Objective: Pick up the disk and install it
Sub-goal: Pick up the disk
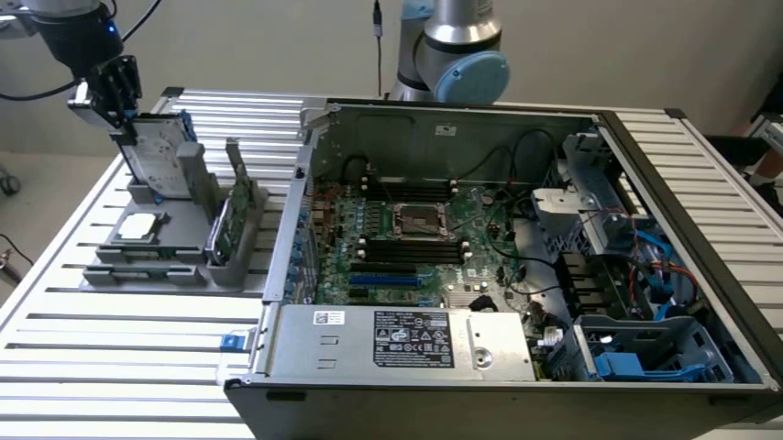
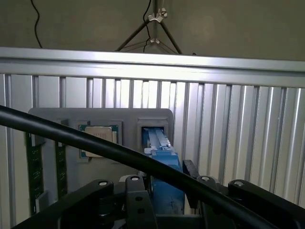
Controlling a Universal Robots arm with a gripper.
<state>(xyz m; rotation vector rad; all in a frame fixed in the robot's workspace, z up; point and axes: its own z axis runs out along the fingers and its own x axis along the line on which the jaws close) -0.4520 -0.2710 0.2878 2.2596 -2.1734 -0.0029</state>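
**Exterior view.** The hand (image 1: pixel 123 115) stands over the corner of the table (image 1: pixel 110 357) at the exterior view's left. It is closed on the upper edge of the disk (image 1: pixel 161 156). The disk stands upright in a slot of the grey parts holder (image 1: pixel 171 261) and has not been lifted clear. A processor chip (image 1: pixel 137 227) lies flat in the holder just beside it, and a green circuit card (image 1: pixel 238 197) stands on edge on the far side. The open computer case (image 1: pixel 441 128) lies well apart, toward the exterior view's right, with a blue-fitted drive bay (image 1: pixel 636 353) in its near corner.

**Wrist view.** The blue carrier of the disk (image 2: pixel 164 162) sits between the fingers (image 2: pixel 191 172), which lie against its two sides. The holder (image 2: pixel 128 119) and the processor chip (image 2: pixel 99 137) show beyond it. A black cable (image 2: pixel 95 143) crosses in front.

**Step in hand: grasp in the slot.**
- The grip appears centred on the carrier. Judge it sound only if both fingers bear evenly.
- Keep the hand square to the slot. A tilted grip would likely bind the carrier against the slot walls.
- Watch the cable. It runs close to the carrier edge and could snag.
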